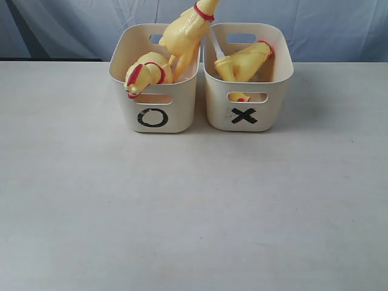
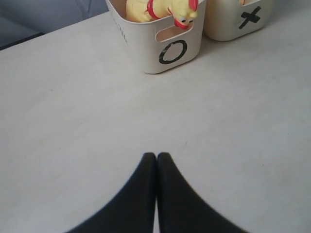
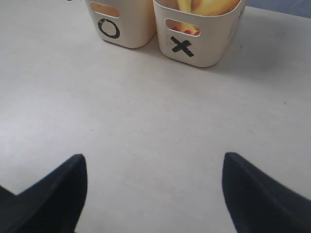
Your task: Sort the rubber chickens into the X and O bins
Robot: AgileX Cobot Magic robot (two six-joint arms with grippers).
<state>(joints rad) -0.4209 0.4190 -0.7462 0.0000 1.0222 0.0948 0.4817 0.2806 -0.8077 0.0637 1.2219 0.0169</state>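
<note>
Looking finished in the exterior view: yellow red-trimmed rubber chickens (image 1: 183,33) lie in the cream plastic O bin (image 1: 177,114) and matching X bin (image 1: 218,112), none on the pale table (image 1: 194,212). Left wrist view: left gripper (image 2: 156,160) clenched, empty. Right wrist view: right gripper (image 3: 154,162) spread wide, empty.

This looks like a staged lab test area. A plain pale surface (image 1: 194,212) runs back to a wrinkled blue-grey cloth backdrop (image 1: 339,27) hung behind it.

surface: pale table (image 1: 194,212) | backdrop: blue-grey cloth (image 1: 60,27) — creased | light: soft
</note>
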